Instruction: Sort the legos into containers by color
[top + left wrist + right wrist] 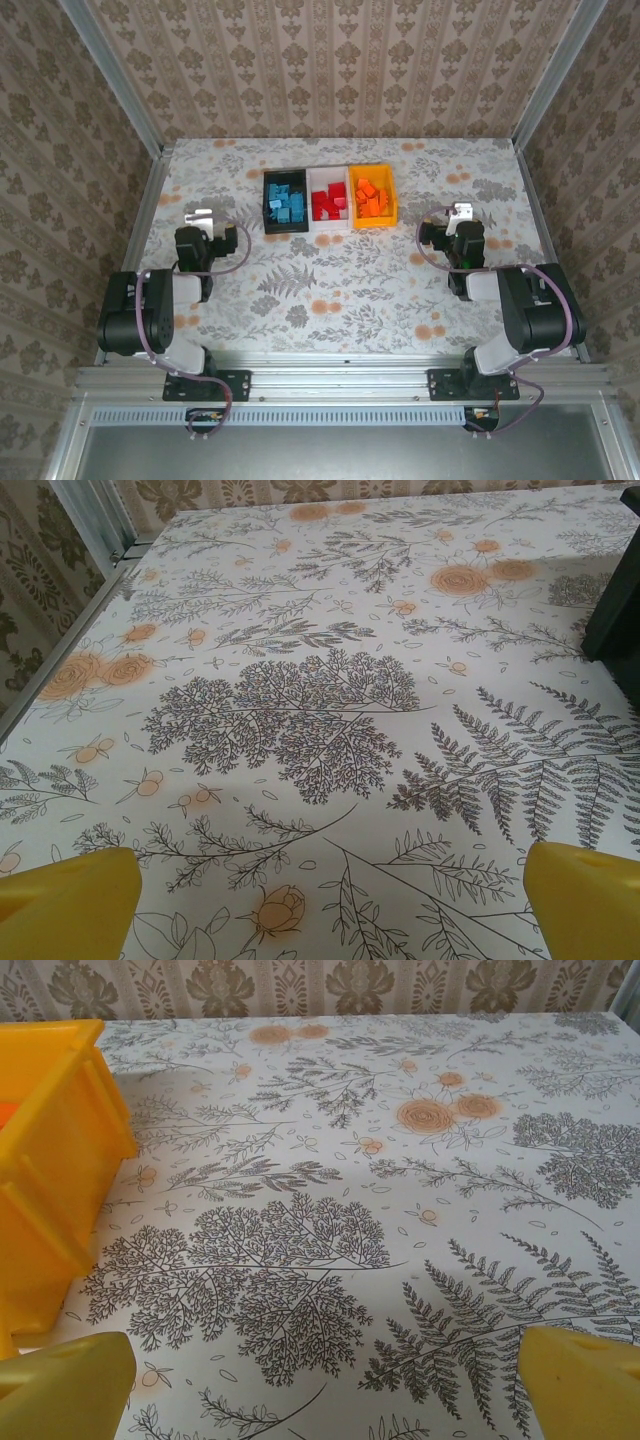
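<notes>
— Overhead, where are the legos [328, 202]?
— Inside the containers [372, 168] by color; single bricks blur together.
— Left wrist?
— Both left fingers [65, 905] spread wide, tips cropped; a dark edge [618, 600] is cut off.
— Right wrist?
— Both right fingers [60, 1390] spread wide; the yellow bin [50, 1140] is cropped at the left.

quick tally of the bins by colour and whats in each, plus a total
black bin: 1, with blue bricks in it
white bin: 1, with red bricks in it
orange-yellow bin: 1, with orange bricks in it
total: 3 bins; the bricks are piled too close to count singly
</notes>
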Robot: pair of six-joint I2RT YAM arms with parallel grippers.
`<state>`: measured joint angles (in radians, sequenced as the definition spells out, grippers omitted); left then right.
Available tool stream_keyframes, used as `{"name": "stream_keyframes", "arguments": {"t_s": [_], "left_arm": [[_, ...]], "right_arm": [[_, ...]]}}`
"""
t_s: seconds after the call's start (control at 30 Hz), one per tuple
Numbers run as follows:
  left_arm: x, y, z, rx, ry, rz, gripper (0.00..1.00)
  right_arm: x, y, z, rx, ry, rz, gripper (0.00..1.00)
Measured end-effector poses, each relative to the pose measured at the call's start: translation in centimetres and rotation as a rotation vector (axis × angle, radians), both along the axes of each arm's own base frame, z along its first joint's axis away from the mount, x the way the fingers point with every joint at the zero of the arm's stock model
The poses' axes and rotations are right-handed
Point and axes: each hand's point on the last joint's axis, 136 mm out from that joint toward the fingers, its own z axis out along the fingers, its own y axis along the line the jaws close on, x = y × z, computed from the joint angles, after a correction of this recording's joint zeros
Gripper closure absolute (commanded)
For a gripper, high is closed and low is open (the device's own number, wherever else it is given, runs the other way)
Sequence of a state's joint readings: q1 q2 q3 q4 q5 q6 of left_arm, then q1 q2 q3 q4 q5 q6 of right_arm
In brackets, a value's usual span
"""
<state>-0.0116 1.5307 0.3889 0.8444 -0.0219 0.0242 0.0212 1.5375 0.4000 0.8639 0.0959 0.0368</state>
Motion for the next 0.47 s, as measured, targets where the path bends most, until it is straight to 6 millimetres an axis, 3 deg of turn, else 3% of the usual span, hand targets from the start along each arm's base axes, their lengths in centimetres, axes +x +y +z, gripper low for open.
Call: {"name": "stream_keyframes", "arguments": {"t_s": [0.47], "left_arm": [[0.19,-0.02,0.18,0.000,-0.002,-0.001,0.00]], "right_arm": [[0.00,0.00,0.00,0.000,0.000,0.000,0.00]]}}
